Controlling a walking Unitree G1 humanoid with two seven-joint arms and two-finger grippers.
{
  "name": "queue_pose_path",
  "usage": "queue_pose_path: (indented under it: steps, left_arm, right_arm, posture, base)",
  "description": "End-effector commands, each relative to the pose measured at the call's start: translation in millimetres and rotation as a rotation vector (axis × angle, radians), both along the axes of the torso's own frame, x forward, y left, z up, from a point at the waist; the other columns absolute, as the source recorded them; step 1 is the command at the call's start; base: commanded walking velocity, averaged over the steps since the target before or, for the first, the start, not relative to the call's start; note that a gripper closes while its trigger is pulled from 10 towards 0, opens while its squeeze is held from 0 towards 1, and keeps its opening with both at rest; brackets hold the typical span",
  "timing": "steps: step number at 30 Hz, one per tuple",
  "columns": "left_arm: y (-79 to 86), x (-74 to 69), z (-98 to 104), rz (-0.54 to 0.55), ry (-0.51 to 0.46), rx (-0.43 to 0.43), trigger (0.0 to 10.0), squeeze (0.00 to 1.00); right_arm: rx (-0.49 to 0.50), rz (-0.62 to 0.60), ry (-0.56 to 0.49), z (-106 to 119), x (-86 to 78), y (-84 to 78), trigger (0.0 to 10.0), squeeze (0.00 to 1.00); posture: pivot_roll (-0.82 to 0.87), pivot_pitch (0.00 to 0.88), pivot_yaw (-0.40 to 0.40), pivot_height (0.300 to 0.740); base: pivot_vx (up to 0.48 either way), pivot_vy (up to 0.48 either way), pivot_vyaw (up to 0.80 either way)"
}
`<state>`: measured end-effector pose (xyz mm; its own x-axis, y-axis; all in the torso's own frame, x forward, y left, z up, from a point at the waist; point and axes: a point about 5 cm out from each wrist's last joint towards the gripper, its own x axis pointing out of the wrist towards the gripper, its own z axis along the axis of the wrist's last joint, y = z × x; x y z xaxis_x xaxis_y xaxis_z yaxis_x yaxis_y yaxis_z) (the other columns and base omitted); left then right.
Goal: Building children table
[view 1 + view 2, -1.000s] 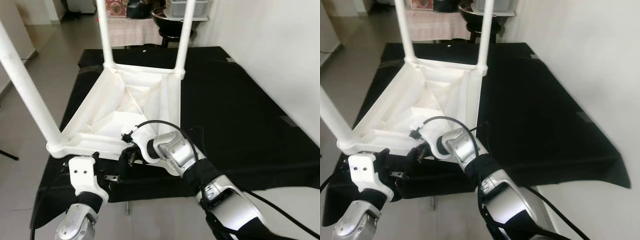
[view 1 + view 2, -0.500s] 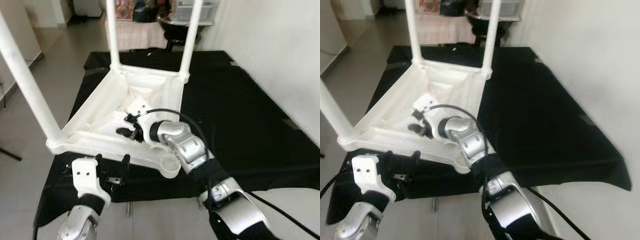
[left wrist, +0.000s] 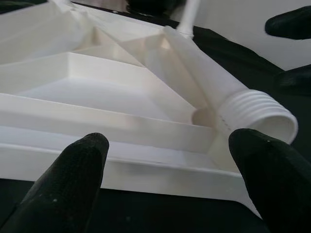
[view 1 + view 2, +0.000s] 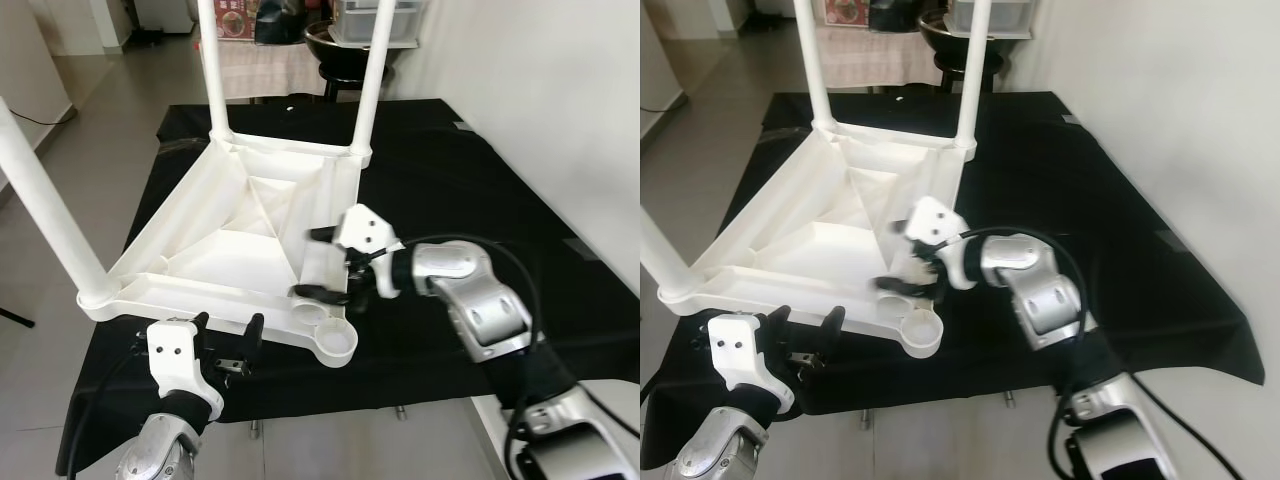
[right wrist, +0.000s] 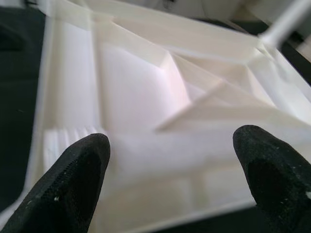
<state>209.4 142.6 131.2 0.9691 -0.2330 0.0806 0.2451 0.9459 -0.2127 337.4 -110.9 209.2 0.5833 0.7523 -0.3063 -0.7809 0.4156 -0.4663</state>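
Overhead, your head camera looks down on a white children's table [image 4: 245,225] lying upside down on a black cloth [image 4: 470,200] that covers a work table. Three white legs stand up from its corners: one at the near left [image 4: 45,200] and two at the far side, a far-left leg [image 4: 212,70] and a far-right leg [image 4: 368,80]. The near-right corner carries a bare round socket [image 4: 333,340] with no leg in it.

At the near left, your left gripper [image 4: 227,335] sits low, just in front of the table's near edge, its two black fingers spread apart and holding nothing. From the left wrist camera, the fingertips [image 3: 73,179] frame that near rail, with the ribbed end of a loose table leg off to one side.

Moving right, your right gripper [image 4: 320,265] reaches in from the right side over the table's right rail, just beyond the empty socket. Its fingers are parted, one above the other, and grip nothing; whether the lower one touches the plastic cannot be told. Through the right wrist camera, the two fingertips [image 5: 80,174] stand wide apart over the table's ribbed white underside [image 5: 160,97].

Farther right, the cloth runs up to a plain white wall [image 4: 560,100].
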Motion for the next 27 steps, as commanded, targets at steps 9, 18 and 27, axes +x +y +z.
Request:
queue_pose_path:
  steps: [9, 18, 27]
  left_arm:
    - [-9.8, -25.6, 2, -0.156, 0.037, 0.057, 10.0, 0.0]
    - [-9.1, -36.7, -4, -0.173, 0.068, 0.073, 10.0, 0.0]
    - [-8.0, -37.5, -3, -0.18, 0.067, 0.084, 10.0, 0.0]
  right_arm:
    - [0.014, -0.141, 0.074, -27, -14.1, -6.3, 10.0, 1.0]
    - [0.101, -0.183, 0.079, -21, -12.9, -16.9, 10.0, 1.0]
    - [0.168, 0.042, 0.133, -8, -40.5, -0.2, 10.0, 1.0]
  posture:
    - [-0.01, 0.074, -0.026, 0.74]
    - [-0.01, 0.075, -0.02, 0.74]
    - [-0.01, 0.074, -0.017, 0.74]
  base:
    - [0.0, 0.0, 0.0]
    - [0.0, 0.0, 0.0]
    - [0.0, 0.0, 0.0]
